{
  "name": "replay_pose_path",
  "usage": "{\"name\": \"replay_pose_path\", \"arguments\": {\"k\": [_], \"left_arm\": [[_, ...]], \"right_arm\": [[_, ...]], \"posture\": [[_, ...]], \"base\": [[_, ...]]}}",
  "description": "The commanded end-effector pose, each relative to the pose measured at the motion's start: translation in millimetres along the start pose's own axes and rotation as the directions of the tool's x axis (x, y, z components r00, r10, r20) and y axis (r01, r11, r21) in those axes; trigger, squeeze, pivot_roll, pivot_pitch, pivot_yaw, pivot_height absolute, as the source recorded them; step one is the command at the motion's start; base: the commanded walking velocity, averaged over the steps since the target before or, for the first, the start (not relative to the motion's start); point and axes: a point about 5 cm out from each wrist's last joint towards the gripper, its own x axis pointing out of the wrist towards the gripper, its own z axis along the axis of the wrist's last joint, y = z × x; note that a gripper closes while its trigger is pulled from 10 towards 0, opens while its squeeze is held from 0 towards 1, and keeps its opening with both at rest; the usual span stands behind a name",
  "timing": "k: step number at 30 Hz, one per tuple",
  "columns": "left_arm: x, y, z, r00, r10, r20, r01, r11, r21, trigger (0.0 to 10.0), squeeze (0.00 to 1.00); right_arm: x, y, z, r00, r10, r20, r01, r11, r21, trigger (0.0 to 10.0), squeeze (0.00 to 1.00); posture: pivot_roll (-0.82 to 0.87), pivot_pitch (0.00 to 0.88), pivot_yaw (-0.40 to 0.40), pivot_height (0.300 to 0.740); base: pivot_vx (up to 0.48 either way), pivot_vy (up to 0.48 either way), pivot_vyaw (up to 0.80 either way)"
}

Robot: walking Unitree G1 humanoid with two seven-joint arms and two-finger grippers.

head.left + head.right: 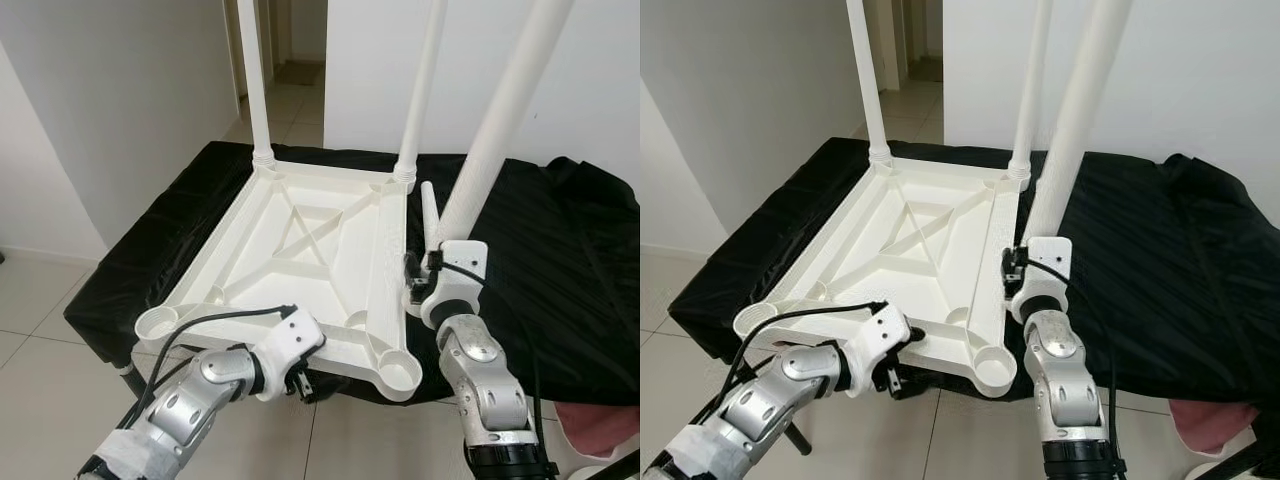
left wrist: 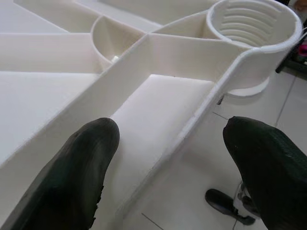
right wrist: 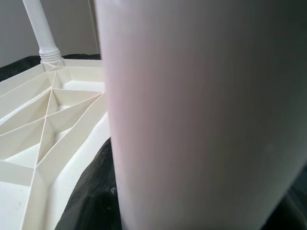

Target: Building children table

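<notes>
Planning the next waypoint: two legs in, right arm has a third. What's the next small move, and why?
Probably swing the third leg in the right gripper over the empty near-right socket and lower it in. Both far sockets already hold legs, and the open left gripper straddles the tabletop's near edge, placed to steady it.

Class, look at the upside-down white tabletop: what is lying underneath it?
The tabletop rests on a black cloth spread over a low support. Its near edge overhangs the tiled floor, where the left gripper straddles it. Whatever the cloth covers is hidden.
</notes>
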Motion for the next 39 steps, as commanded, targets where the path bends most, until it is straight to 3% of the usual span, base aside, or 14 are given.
{"name": "replay_pose_path", "arguments": {"k": [1, 3, 7, 17, 23, 29, 34, 36, 39], "left_arm": [[0.2, 15.2, 1.8, 0.982, 0.191, -0.001, -0.191, 0.981, 0.037, 10.0, 0.00], [1.3, 17.6, 2.7, 0.979, 0.202, 0.001, -0.202, 0.978, 0.045, 10.0, 0.00], [5.8, 40.3, 12.9, 0.950, 0.311, 0.035, -0.311, 0.950, 0.012, 10.0, 0.00], [8.8, 56.2, 18.0, 0.931, 0.361, 0.044, -0.363, 0.931, 0.044, 10.0, 0.00], [7.0, 50.0, 21.4, 0.950, 0.301, 0.088, -0.305, 0.952, 0.033, 10.0, 0.00], [-3.6, 31.4, 30.5, 0.953, 0.213, 0.217, -0.206, 0.977, -0.053, 10.0, 0.00], [-6.6, 28.6, 29.5, 0.947, 0.221, 0.235, -0.207, 0.975, -0.084, 10.0, 0.00], [-10.7, 26.5, 27.4, 0.927, 0.293, 0.233, -0.272, 0.955, -0.118, 10.0, 0.00], [-15.7, 20.5, 27.9, 0.915, 0.321, 0.243, -0.292, 0.945, -0.148, 10.0, 0.00]], "right_arm": [[1.3, 4.1, 3.3, 1.000, 0.010, 0.019, -0.010, 1.000, 0.004, 10.0, 0.00], [1.4, 4.5, 3.3, 1.000, 0.010, 0.019, -0.010, 1.000, 0.005, 10.0, 0.00], [1.6, 6.4, 3.6, 1.000, 0.013, 0.020, -0.013, 1.000, 0.008, 10.0, 0.00], [-1.4, 8.9, 0.8, 1.000, 0.019, 0.009, -0.020, 1.000, 0.020, 10.0, 0.00], [-7.8, 13.2, -0.6, 0.997, 0.082, 0.015, -0.082, 0.997, -0.004, 10.0, 0.00], [-19.6, 12.3, -2.6, 0.991, 0.133, 0.024, -0.134, 0.991, 0.012, 10.0, 0.00], [-24.8, 10.6, -1.8, 0.989, 0.139, 0.050, -0.138, 0.990, -0.011, 10.0, 0.00], [-33.1, 9.2, -6.0, 0.989, 0.137, 0.049, -0.136, 0.991, -0.014, 10.0, 0.00], [-41.6, 8.4, -13.1, 0.990, 0.135, 0.031, -0.135, 0.991, -0.018, 10.0, 0.00]], "posture": [[-0.02, 0.065, 0.033, 0.740], [-0.02, 0.064, 0.033, 0.740], [-0.02, 0.066, 0.038, 0.740], [-0.03, 0.075, 0.046, 0.740], [-0.03, 0.087, 0.047, 0.740], [-0.02, 0.103, 0.040, 0.740], [-0.02, 0.107, 0.038, 0.740], [-0.01, 0.123, 0.033, 0.740], [-0.01, 0.131, 0.029, 0.740]], "base": [[0.000, 0.000, 0.00], [0.000, 0.000, 0.00], [0.000, 0.000, 0.00], [0.000, 0.000, 0.00], [0.000, 0.000, 0.00], [0.000, 0.000, 0.00], [0.000, 0.000, 0.00], [0.000, 0.000, 0.00], [0.000, 0.000, 0.00]]}}
